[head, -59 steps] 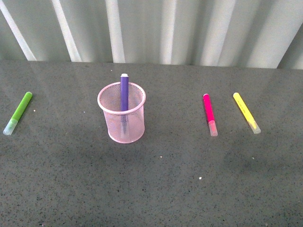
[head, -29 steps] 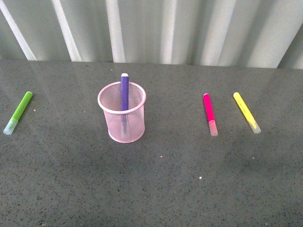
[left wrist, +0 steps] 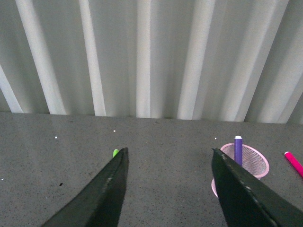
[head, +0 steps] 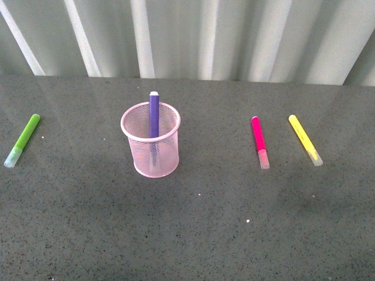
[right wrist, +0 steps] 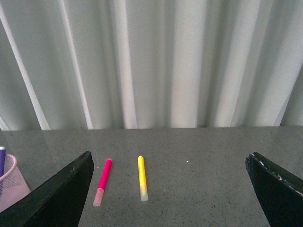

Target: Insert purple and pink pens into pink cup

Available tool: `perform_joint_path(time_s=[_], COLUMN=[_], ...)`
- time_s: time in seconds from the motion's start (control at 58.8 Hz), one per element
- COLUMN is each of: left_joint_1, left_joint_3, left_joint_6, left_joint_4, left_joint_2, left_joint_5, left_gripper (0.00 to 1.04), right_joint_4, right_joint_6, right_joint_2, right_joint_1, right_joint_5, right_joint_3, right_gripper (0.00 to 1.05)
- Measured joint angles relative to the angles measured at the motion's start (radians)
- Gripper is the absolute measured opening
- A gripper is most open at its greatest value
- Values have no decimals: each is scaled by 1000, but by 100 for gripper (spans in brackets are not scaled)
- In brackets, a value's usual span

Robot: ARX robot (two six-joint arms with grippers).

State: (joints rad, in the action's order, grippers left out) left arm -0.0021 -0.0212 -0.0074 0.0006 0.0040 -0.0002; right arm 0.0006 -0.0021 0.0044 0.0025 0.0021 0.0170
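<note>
Already our purple pen [head: 154, 112] stands in the pink cup [head: 169, 153]; pink pen [head: 258, 139] lies toward the counter's [head: 205, 234] right edge; left gripper [left wrist: 169, 151], right gripper [right wrist: 170, 154] gape empty.

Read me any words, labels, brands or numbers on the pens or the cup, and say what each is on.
No readable text. The purple pen, pink pen, green marker, yellow marker and pink cup show no print in any view; any fine print would be too small to tell.

Bare table [head: 205, 234] surrounds the pink pen [head: 259, 142]; yellow marker [head: 305, 140] lies nearby.
</note>
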Motion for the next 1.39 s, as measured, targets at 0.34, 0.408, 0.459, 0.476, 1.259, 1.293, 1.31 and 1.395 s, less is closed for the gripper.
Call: perform_joint_path(time_s=[0.34, 0.408, 0.459, 0.476, 1.259, 1.293, 1.31, 1.395], left_joint_1=[0, 0, 0, 0, 0, 0, 0, 0], left_joint_3=[0, 0, 0, 0, 0, 0, 0, 0], left_joint_6=[2, 2, 3, 3, 3, 3, 3, 3], left_joint_4=[0, 0, 0, 0, 0, 0, 0, 0], left_joint_2=[0, 0, 0, 0, 0, 0, 0, 0], left_joint_5=[0, 0, 0, 0, 0, 0, 0, 0], left_gripper=[98, 98, 98, 98, 98, 98, 98, 98], right_joint_4=[0, 0, -114, -150, 90, 100, 106, 141], right_joint_6=[0, 0, 66, 103, 14, 3, -2, -29], right_joint_2=[0, 0, 67, 112, 1569, 1608, 1632, 1712], right_joint_1=[0, 0, 26, 32, 39, 47, 52, 73], right_joint_5=[0, 0, 116, 157, 89, 95, 98, 116], right_joint_3=[0, 0, 44, 62, 690, 711, 724, 758], right_gripper=[98, 98, 98, 98, 98, 98, 98, 98])
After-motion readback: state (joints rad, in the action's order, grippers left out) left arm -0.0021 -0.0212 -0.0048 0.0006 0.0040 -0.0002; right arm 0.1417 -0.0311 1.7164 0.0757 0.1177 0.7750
